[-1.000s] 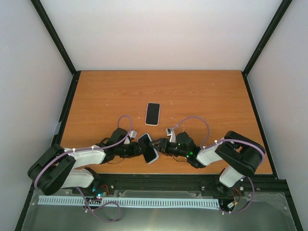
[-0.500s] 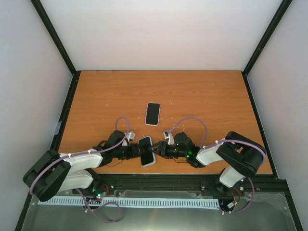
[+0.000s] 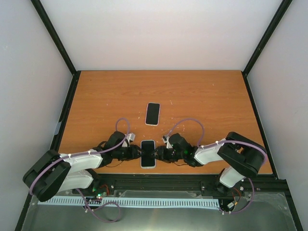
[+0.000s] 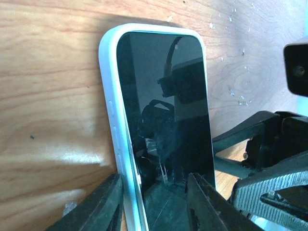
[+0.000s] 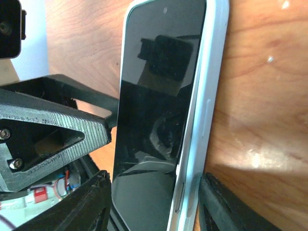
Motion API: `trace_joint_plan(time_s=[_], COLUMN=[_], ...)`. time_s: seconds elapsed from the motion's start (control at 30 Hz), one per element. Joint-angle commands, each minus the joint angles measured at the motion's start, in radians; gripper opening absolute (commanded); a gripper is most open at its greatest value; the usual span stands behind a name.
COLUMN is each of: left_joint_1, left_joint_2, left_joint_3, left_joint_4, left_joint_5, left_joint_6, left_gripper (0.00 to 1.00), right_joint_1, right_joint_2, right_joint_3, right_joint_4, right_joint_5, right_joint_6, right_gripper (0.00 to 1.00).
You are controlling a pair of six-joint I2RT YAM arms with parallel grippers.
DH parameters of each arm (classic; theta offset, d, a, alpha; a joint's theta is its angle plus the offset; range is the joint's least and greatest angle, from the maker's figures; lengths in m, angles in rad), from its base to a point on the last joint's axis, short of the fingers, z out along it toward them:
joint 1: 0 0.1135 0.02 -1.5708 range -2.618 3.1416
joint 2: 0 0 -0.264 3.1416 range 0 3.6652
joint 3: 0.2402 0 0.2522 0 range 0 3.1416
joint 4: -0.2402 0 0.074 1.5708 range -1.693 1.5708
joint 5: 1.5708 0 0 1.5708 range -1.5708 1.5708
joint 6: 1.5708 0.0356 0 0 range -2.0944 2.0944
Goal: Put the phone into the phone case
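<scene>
While both arms reach inward low along the near edge of the wooden table (image 3: 202,96), their tools meet at one thing: the phone (image 3: 147,154), which lies face up with its long side pointing away from the arm bases. It already sits in the phone case (image 4: 113,120) (a pale, bluish-white shell whose rim wraps the dark screen and whose side buttons show in both wrist views). The left gripper (image 3: 138,153) comes at it from the left and is still open around its edge. One of its black fingers (image 4: 98,207) rests against the case's outer wall and the other stands over the screen. The right gripper (image 3: 157,154) comes from the opposite side and is likewise part open at the cased phone, with its ribbed fingers (image 5: 72,211) close to either edge. The glass reflects the wrist cameras. Farther up the table, well apart from both grippers, a second phone-shaped slab (image 3: 153,113) lies flat, dark with a pale rim.
</scene>
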Motion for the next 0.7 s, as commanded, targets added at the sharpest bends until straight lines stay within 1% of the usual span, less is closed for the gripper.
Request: trace_joint_plan(time_s=[0.0,0.13,0.2,0.4,0.5,0.6,0.67], left_joint_1=[-0.011,-0.011,-0.011,-0.011,-0.011,-0.011,-0.011], left_joint_2=[-0.003,0.005,0.013,0.018,0.017,0.018,0.016], left_joint_3=[0.021,0.015,0.014,0.008,-0.001,-0.011,-0.012], left_joint_4=[-0.013,-0.02,-0.013,0.004,0.015,0.027,0.03], left_joint_5=[0.001,-0.012,-0.005,0.003,0.005,0.005,0.007], left_joint_6=[-0.005,-0.016,-0.02,-0.024,-0.031,-0.038,-0.038], left_gripper=[0.34,0.27,0.27,0.27,0.28,0.28,0.32], right_joint_1=[0.012,0.023,0.033,0.066,0.07,0.067,0.067], right_joint_2=[-0.051,-0.056,-0.034,0.047,0.042,0.002,-0.01], right_joint_3=[0.031,0.053,0.067,0.12,0.105,0.043,0.025], right_joint_4=[-0.178,-0.239,-0.254,-0.216,-0.119,0.08,0.186], right_joint_5=[0.11,0.166,0.184,0.143,0.116,0.097,0.068], right_joint_6=[-0.055,-0.06,-0.058,-0.046,-0.004,0.075,0.11], right_gripper=[0.5,0.51,0.52,0.54,0.54,0.53,0.53])
